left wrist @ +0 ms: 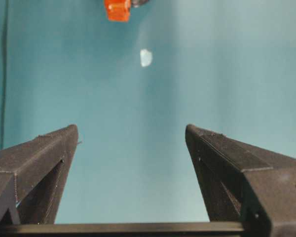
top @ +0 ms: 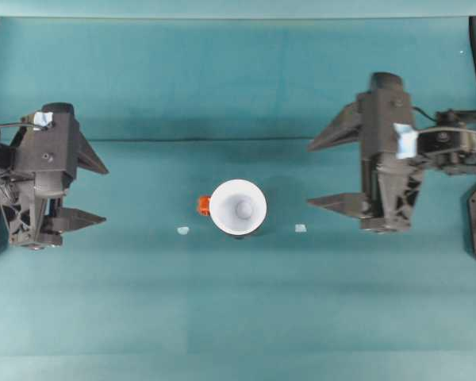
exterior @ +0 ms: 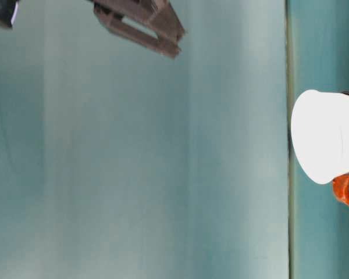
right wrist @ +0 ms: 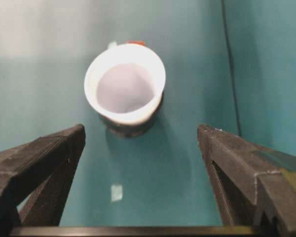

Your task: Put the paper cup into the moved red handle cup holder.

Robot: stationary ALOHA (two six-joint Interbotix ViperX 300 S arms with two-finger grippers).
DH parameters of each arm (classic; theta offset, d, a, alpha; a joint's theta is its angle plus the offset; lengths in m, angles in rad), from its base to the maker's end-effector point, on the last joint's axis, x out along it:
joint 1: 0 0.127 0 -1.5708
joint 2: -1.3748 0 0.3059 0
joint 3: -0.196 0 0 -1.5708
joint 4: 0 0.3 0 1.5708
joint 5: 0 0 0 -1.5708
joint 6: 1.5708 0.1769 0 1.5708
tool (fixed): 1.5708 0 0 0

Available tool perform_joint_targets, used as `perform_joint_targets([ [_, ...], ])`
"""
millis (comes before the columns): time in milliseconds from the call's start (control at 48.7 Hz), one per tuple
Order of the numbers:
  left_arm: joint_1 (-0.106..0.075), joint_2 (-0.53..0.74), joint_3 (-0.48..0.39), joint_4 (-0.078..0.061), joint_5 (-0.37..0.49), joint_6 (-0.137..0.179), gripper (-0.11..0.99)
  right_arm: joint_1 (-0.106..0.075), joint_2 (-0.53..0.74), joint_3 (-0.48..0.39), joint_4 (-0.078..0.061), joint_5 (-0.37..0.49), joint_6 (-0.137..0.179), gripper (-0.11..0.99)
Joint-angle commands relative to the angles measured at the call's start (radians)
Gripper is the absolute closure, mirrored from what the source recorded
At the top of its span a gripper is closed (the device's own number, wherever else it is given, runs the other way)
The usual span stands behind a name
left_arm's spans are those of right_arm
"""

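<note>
Sitting in red handle cup holder (right wrist: 130, 127), paper cup (top: 238, 207), handle (left wrist: 118, 10) facing left end effector (left wrist: 131, 136)

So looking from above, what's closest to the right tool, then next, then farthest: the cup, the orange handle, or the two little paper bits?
1. The scrap right of the cup, just off the right tool.
2. The cup, mid-table.
3. The orange handle, on the cup's left side.
4. The scrap left of the cup, farthest.
</note>
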Motion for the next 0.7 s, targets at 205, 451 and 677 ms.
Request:
perform_joint_targets([
  [205,-0.002,-0.006,-0.011,0.002,-0.002,-0.003,-0.05,0.002,-0.081,0.043,0.006,-0.008,0.028,-0.04],
  [451,-0.002,-0.005,-0.011,0.002,-0.002,-0.005,-0.05,0.003,-0.143,0.1,0.006,-0.017,0.041,-0.04],
  [677,-0.002,-0.005,-0.011,0.002,-0.002,-0.026,-0.05,0.003,-0.187,0.135,0.014,-0.044,0.046,-0.04],
])
